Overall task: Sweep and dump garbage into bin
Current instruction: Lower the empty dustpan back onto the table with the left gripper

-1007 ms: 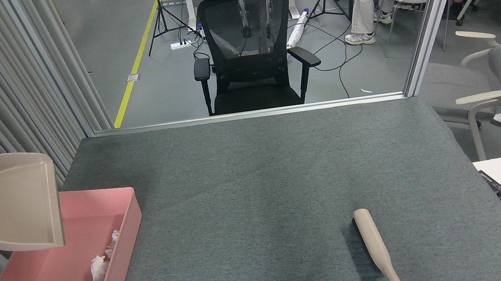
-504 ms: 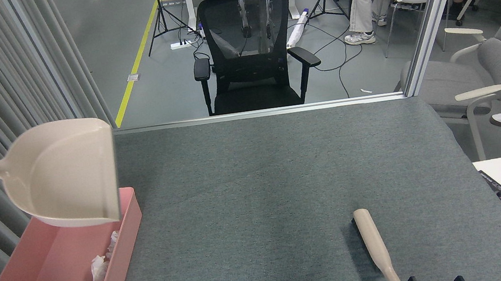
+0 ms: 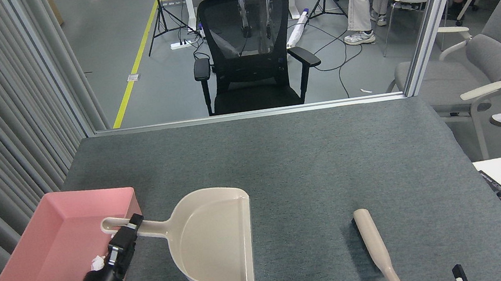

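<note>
One pink bin (image 3: 54, 210) at the left table edge, with one white wad (image 3: 97, 262) visible inside near its right wall; a second wad not visible. One beige dustpan (image 3: 213, 239) held above the grey felt table (image 3: 281, 155), just right of the bin. Left gripper (image 3: 130, 226) pinching the dustpan handle. One brush (image 3: 377, 249) lying near the front, right gripper (image 3: 481, 274) barely in view at the bottom edge, fingers impossible to judge. Behind the table: one black chair (image 3: 247, 39), grey chairs, seated people, curtain on the left.
</note>
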